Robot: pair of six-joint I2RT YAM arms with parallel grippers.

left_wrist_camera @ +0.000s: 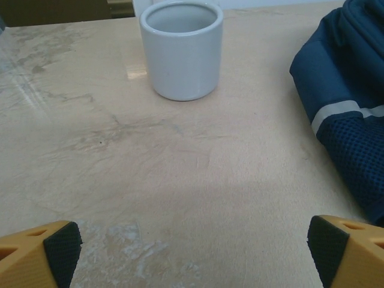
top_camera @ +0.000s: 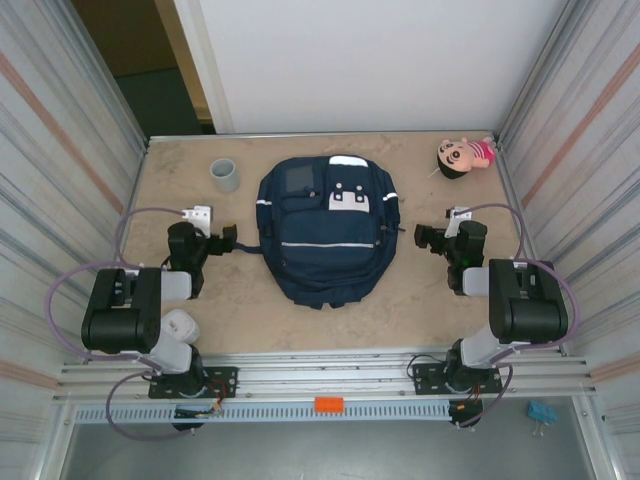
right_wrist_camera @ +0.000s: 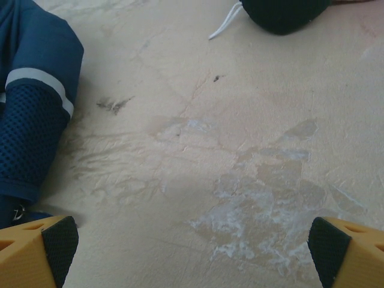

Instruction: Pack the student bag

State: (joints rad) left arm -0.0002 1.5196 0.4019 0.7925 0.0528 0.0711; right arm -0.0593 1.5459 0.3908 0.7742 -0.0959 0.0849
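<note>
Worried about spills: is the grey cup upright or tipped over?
Upright: the cup stands on its base on the table, mouth facing up. Whether it holds anything, cannot tell.

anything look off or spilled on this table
Nothing spilled or damaged. The cup stands upright, the student bag lies flat, and the doll lies on its back. Whitish scuffs mark the table.

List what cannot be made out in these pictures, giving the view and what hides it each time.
- Navy blue fabric backpack: the inside is hidden by its own front panel in the top view; the left wrist view's right edge cuts it off.
- Pale grey cylindrical cup: the floor is hidden by its wall in the left wrist view.
- Black-haired doll in pink top: the right wrist view's top edge cuts off the face and body.
</note>
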